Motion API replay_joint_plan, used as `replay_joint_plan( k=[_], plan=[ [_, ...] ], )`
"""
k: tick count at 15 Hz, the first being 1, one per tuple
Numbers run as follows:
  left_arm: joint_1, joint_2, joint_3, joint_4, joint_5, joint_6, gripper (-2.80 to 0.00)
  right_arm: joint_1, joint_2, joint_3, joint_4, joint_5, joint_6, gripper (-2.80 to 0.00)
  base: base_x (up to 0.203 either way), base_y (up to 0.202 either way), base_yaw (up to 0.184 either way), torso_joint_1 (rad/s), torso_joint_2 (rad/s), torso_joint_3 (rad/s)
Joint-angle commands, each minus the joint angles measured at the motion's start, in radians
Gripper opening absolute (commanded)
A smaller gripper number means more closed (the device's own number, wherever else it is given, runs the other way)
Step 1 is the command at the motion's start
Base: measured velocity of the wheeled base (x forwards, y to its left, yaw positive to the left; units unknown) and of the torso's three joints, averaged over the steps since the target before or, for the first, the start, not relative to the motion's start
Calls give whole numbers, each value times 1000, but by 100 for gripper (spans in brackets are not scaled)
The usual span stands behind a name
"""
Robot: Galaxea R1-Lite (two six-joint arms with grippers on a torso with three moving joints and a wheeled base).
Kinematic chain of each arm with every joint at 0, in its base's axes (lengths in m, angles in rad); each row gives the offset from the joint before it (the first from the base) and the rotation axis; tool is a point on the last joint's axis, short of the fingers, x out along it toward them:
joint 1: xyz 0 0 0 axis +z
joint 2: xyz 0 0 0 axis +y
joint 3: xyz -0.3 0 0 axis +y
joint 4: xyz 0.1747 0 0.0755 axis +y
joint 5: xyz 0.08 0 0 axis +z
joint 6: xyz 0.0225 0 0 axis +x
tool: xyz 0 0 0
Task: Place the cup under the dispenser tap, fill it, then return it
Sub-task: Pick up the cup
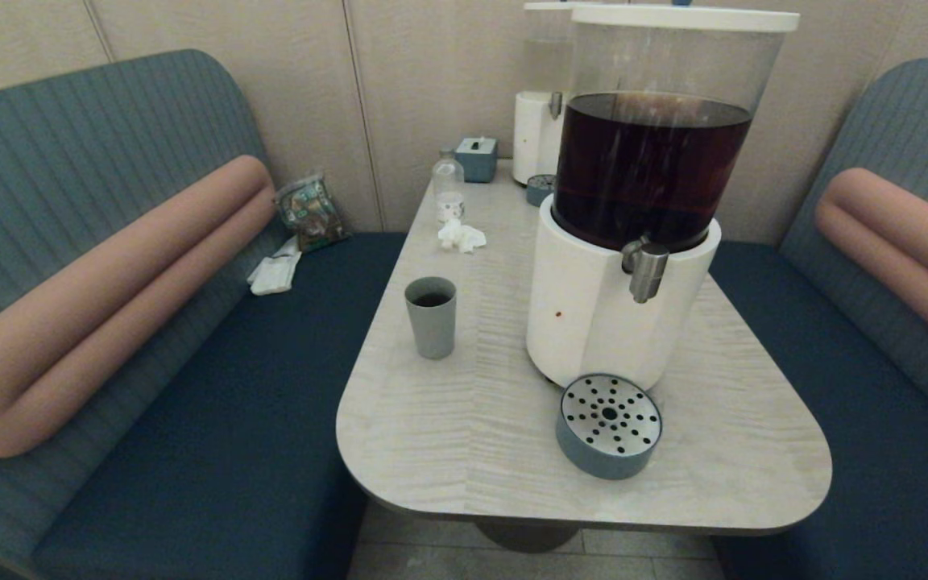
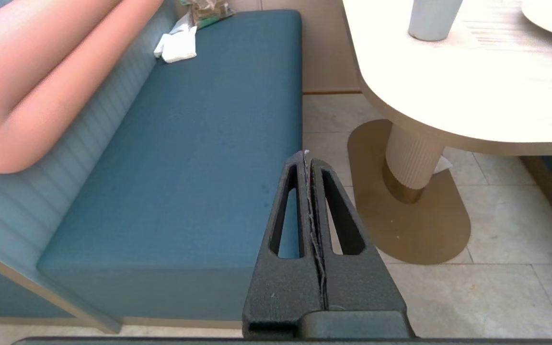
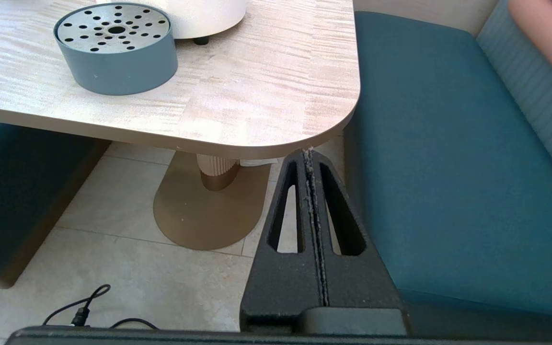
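Cup (image 1: 431, 316) upright near table (image 1: 464, 451) left edge, dark liquid inside, well apart from dispenser tap (image 1: 646, 271). Left gripper (image 2: 308, 158) and right gripper (image 3: 308, 155) both closed, empty, parked below table edge. Risk: off-centre grasp tips cup, spills; misplacement under tap misses drip tray (image 1: 609, 425).

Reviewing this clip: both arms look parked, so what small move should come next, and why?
Probably raise the left gripper toward the cup and open it. The cup stands apart from the dispenser tap, already holding dark liquid, while left gripper and right gripper hang shut below the table.
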Motion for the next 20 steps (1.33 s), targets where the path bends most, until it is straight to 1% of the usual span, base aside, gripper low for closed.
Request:
replay_joint_plan(
  k=[1,5,7,8,10,12,14,15,17,20],
  plan=[
    [0,0,0,-2,0,-2,-280,0,-3,0,0,0,-1,-280,0,0,0,0,0,0],
    [0,-1,-1,-5,0,6,-280,0,-2,0,0,0,-1,-280,0,0,0,0,0,0],
    [0,-1,-33,-40,-7,2,-280,0,-2,0,0,0,-1,-280,0,0,0,0,0,0],
    [0,0,-85,-43,-21,-2,-280,0,-2,0,0,0,-1,-280,0,0,0,0,0,0],
    [0,39,-239,-21,-41,-4,-280,0,-3,0,0,0,-1,-280,0,0,0,0,0,0],
    [-6,169,-369,-9,-60,-14,-280,0,-2,0,0,0,-1,-280,0,0,0,0,0,0],
    [-21,323,-454,-9,-99,-32,-280,0,-3,0,0,0,-1,-280,0,0,0,0,0,0],
    [-26,385,-475,-13,-128,-37,0,0,-2,0,0,0,-1,-280,0,0,0,0,0,0],
    [-31,502,-487,-48,-194,-47,0,0,-3,0,0,0,-1,-280,0,0,0,0,0,0],
    [-33,704,-501,-142,-300,-61,0,0,-3,0,0,0,-1,-280,0,0,0,0,0,0]
  ],
)
